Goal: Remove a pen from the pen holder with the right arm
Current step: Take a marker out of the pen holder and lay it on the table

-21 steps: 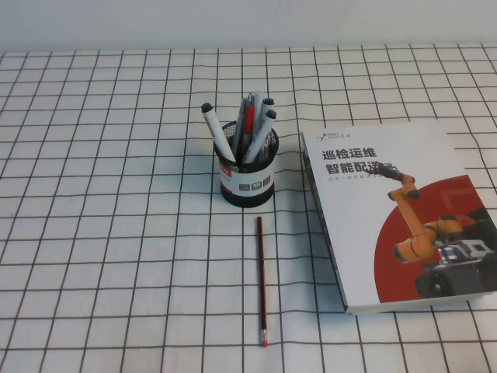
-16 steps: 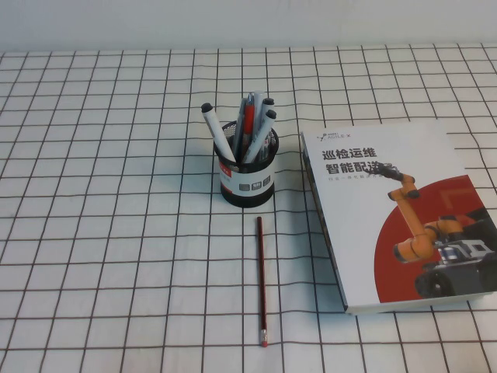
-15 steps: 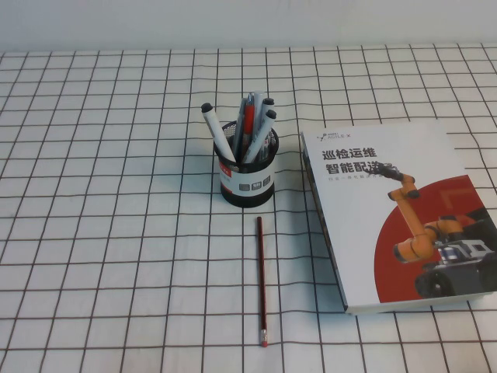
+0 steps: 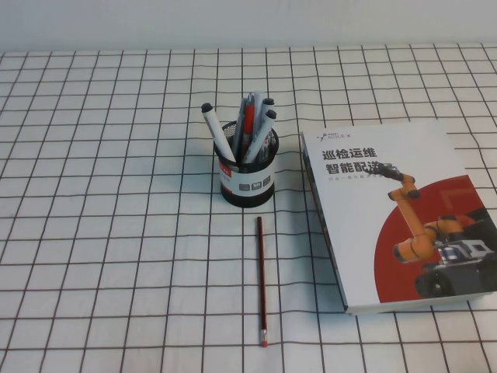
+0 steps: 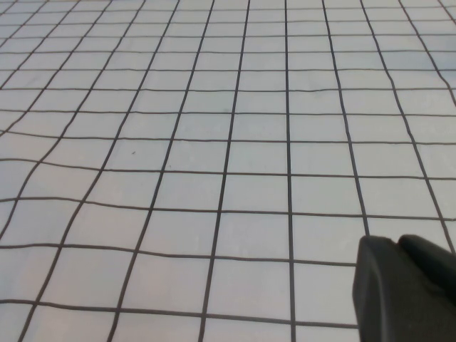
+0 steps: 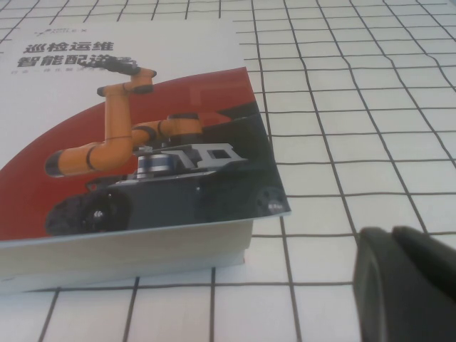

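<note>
A black mesh pen holder (image 4: 247, 177) stands near the table's middle with several pens and markers (image 4: 250, 124) upright in it. In front of it a dark red pencil (image 4: 262, 278) lies flat on the checked cloth. Neither arm shows in the high view. My right gripper (image 6: 395, 242) is shut and empty, hanging low over the cloth beside the near corner of the book (image 6: 135, 142). My left gripper (image 5: 395, 249) is shut too, over bare checked cloth with nothing in it.
A thick book (image 4: 400, 210) with an orange robot arm on its cover lies to the right of the holder. The white cloth with black grid lines (image 4: 116, 233) covers the whole table.
</note>
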You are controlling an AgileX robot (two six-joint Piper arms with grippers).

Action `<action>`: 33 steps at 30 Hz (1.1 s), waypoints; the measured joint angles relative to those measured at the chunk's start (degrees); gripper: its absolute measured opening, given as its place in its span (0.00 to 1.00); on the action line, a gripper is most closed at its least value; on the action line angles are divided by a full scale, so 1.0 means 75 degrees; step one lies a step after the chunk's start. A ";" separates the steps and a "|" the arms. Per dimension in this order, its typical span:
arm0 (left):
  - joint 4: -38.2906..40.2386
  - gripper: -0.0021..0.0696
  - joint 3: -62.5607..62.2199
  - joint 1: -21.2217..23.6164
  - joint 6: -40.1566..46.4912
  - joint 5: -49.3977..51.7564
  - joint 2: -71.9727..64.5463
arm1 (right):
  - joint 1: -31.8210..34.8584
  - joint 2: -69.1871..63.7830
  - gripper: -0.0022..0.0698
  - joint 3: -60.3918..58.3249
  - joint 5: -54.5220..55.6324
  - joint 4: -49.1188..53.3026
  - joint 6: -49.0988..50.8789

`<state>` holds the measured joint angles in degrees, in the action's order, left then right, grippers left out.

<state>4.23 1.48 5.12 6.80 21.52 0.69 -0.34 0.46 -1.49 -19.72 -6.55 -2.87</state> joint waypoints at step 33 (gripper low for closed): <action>0.0000 0.03 0.0000 0.0000 0.0000 0.0000 0.0000 | 0.0000 0.0000 0.01 -0.0012 0.1900 -0.4096 -0.0002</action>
<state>4.23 1.48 5.12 6.80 21.52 0.69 -0.34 0.46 -1.58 -5.47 -37.26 -2.89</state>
